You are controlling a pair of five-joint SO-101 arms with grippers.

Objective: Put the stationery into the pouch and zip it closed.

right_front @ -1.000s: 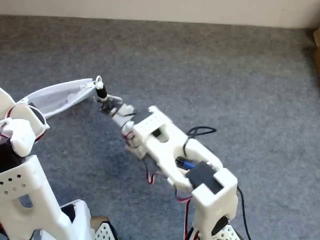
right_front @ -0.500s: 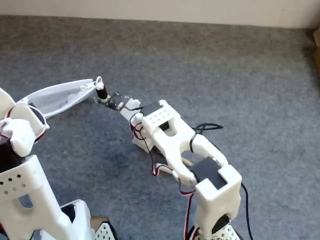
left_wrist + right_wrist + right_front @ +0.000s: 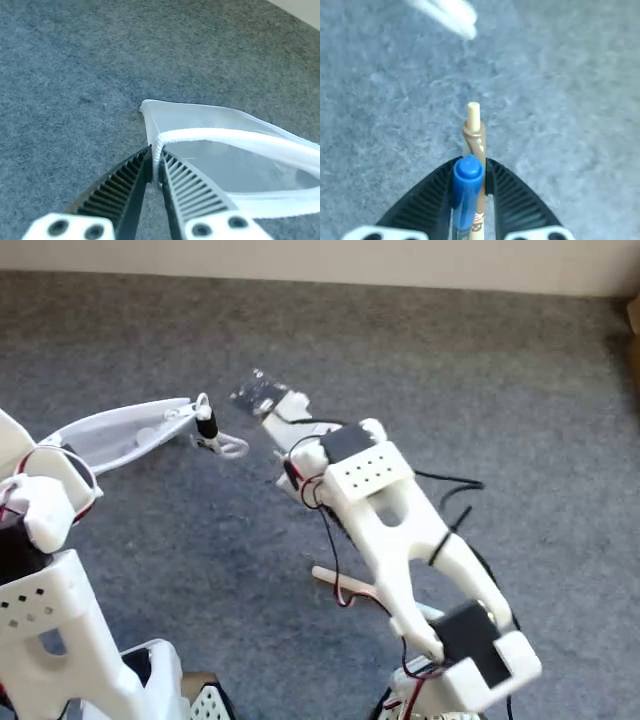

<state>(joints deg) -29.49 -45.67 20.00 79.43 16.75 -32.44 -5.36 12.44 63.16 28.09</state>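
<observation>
You have the pouch (image 3: 120, 435) at the left side of the desk (image 3: 450, 360). Its left end is clamped in the left pincer (image 3: 154, 155), and its mouth runs right to the zipper pull (image 3: 207, 427). The right pincer (image 3: 258, 395) sits just right of and in front of that pull, apart from it. It grips two pens (image 3: 474, 135) side by side, above the desk.

The pouch (image 3: 225, 165) runs off the left wrist view's edge.
</observation>
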